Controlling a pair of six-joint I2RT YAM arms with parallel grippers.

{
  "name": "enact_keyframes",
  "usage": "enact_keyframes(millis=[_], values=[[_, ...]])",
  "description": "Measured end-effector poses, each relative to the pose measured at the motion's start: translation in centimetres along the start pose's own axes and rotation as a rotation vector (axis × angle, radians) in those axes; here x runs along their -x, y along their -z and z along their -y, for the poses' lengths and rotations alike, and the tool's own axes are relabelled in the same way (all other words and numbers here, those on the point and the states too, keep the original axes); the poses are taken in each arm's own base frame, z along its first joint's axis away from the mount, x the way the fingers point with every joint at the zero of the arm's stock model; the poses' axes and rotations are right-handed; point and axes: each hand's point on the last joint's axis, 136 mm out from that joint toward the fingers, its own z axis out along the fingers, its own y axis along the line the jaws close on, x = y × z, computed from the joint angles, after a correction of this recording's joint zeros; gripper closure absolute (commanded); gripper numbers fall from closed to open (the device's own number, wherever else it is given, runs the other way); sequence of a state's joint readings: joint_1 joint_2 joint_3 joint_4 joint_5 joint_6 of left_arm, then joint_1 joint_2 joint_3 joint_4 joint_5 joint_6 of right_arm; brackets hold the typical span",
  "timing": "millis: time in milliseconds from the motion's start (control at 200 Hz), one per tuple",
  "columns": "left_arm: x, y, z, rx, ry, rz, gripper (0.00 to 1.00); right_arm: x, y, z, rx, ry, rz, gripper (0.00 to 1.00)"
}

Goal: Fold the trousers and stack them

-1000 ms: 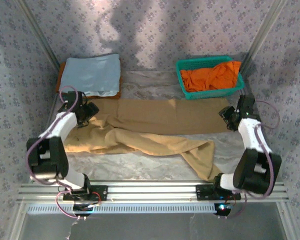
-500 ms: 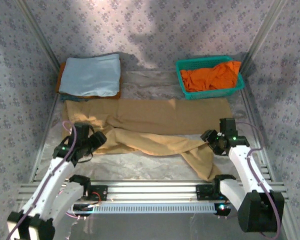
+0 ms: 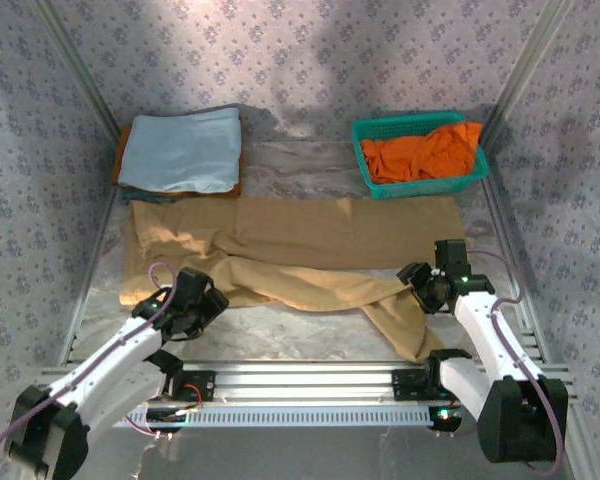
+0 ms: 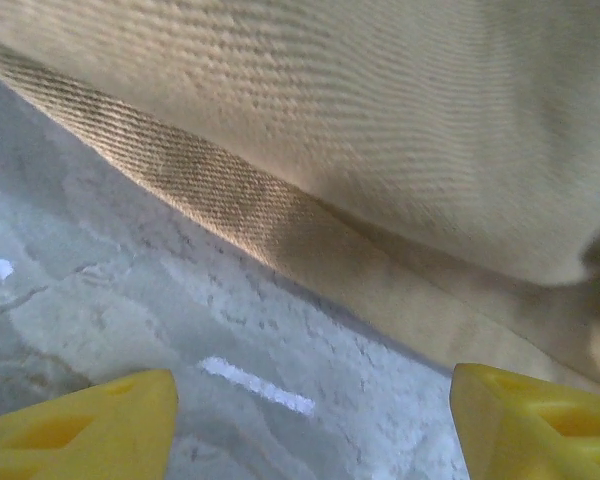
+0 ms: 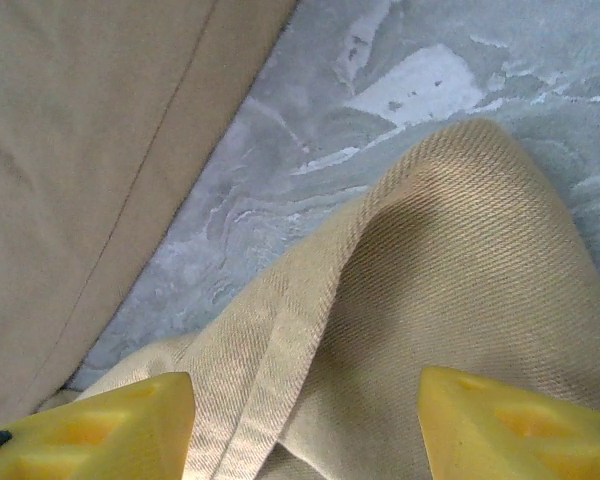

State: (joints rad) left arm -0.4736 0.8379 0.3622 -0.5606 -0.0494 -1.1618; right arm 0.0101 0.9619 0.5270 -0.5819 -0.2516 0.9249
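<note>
The tan trousers (image 3: 310,240) lie spread across the middle of the table, one leg stretched flat toward the right, the other crumpled and running down to the front right. My left gripper (image 3: 205,300) hovers at the cloth's near-left edge, open, with bare table between its yellow fingertips (image 4: 80,435) and the trouser hem (image 4: 310,150) just ahead. My right gripper (image 3: 418,283) is open above the lower leg's hem, its yellow fingertips (image 5: 510,430) straddling a raised fold of the cloth (image 5: 420,290) without closing on it.
A folded light blue cloth (image 3: 182,148) lies on something orange at the back left. A teal basket (image 3: 365,165) holding an orange garment (image 3: 425,152) stands at the back right. Metal rails (image 3: 310,380) run along the near edge.
Both arms swung from the table's sides toward the front. The left gripper moved down to the cloth's near-left edge; the right dropped over the lower leg. The trousers' left part stayed about the same.
</note>
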Motion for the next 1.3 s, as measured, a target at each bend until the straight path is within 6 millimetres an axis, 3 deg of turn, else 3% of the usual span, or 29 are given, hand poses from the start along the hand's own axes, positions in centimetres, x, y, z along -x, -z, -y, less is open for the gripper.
enact_keyframes(millis=[270,410,660,784,989,1299], values=[[0.7,-1.1,-1.3,0.083,0.068,-0.034,0.41,0.8,-0.9,-0.5,0.036,-0.052,-0.007,0.67],[0.8,-1.3,-1.6,0.101,0.079,-0.044,0.44,1.2,-1.1,-0.3,0.043,-0.064,0.005,0.68],[0.9,-1.3,-1.1,0.097,0.082,-0.060,0.34,1.4,-1.2,-0.4,0.047,-0.047,0.014,0.64],[1.0,-1.4,-0.9,0.123,0.079,-0.077,0.35,1.5,-1.4,-0.3,0.043,-0.041,0.013,0.64],[0.9,-1.6,-1.4,0.182,0.084,-0.105,0.47,1.3,-1.6,0.3,0.032,-0.028,0.010,0.64],[1.5,-1.5,0.2,0.177,0.072,-0.108,0.44,1.2,-1.9,0.8,0.024,-0.007,0.012,0.64]])
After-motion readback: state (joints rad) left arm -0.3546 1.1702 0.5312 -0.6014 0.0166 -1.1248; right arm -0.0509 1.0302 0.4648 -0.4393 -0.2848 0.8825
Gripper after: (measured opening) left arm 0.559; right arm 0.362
